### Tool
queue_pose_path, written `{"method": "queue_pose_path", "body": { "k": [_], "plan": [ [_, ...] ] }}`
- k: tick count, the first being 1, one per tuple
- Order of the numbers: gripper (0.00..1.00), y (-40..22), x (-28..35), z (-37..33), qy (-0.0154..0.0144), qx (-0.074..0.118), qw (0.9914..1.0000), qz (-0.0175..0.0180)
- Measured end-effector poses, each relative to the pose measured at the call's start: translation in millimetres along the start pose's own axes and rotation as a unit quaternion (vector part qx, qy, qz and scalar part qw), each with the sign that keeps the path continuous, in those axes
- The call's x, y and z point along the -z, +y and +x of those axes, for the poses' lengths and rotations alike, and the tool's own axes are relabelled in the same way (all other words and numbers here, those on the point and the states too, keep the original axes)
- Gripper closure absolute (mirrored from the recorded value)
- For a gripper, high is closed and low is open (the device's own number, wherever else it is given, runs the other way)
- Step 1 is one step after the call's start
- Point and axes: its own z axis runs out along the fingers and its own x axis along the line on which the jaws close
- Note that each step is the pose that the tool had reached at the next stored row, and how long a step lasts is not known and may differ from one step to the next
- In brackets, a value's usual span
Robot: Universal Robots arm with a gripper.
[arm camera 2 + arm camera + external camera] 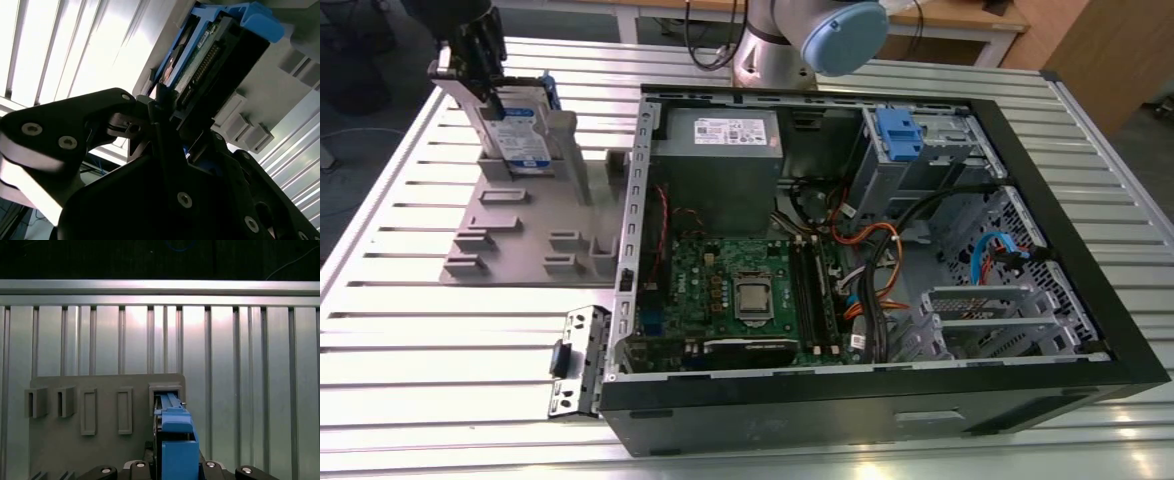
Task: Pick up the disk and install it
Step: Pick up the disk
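Observation:
The disk [520, 130] stands on edge over the back of a grey holder plate [520, 240], on the exterior view's left. Its white-and-blue label and blue carrier frame both show. My gripper [478, 85] comes down onto its top edge from above. In the second wrist view the dark fingers [145, 107] press against both sides of the disk [210, 55], so the gripper [165, 105] is shut on it. In the first wrist view the blue carrier [175, 440] sits between the finger bases, straight over a slot [167, 390] in the holder. I cannot tell whether its lower edge is still in the slot.
An open computer case [854, 250] lies on the slatted metal table [454, 350], to the exterior view's right of the holder. Inside it are a grey power supply [718, 150], a motherboard, cables and a drive bay with a blue tab [897, 130]. A grey metal bracket [580, 360] lies beside the case.

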Motion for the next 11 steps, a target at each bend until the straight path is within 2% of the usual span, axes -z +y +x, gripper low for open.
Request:
{"method": "queue_pose_path", "body": {
  "k": [11],
  "plan": [
    [0.64,0.1,8.3,-0.2,-0.0004,0.000,1.00000,0.0000]
  ]
}}
